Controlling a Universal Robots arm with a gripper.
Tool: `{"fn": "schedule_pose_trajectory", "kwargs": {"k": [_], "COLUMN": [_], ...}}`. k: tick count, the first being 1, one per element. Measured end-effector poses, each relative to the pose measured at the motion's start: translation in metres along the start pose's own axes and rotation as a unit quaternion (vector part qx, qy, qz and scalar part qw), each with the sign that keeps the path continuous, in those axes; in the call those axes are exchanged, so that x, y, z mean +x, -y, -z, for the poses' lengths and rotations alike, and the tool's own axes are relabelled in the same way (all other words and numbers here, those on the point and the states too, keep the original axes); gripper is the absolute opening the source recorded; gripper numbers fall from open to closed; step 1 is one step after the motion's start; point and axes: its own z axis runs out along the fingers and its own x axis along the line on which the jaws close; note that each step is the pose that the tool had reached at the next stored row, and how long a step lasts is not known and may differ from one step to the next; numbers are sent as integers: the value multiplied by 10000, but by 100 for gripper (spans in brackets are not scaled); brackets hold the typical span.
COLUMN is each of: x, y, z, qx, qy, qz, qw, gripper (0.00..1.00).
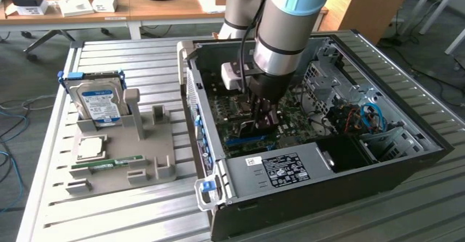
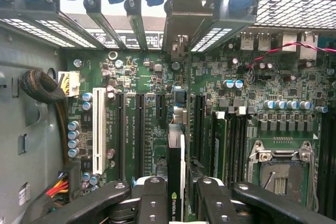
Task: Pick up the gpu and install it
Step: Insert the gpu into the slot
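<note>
1 gpu (image 2: 175,156) in end effector (image 2: 179,195) over mobo (image 2: 142,82); 1 HDD (image 1: 98,103) aside.

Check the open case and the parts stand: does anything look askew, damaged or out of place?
Nothing stands out. The gpu sits upright and edge-on in the gripper, parallel to the motherboard slots; the hard drive stands upright in its stand.

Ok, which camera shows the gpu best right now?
Wrist view: the gpu is held edge-on in the gripper, above the motherboard slots. In the exterior view the arm covers most of it inside the case.
</note>
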Motion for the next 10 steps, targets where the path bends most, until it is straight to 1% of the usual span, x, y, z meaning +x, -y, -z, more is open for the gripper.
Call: {"fn": "schedule_pose_trajectory", "kwargs": {"k": [10], "x": [-3], "y": [-4], "z": [-6], "qx": [2], "qy": [0], "qz": [-11], "qw": [10000], "gripper": [26]}}
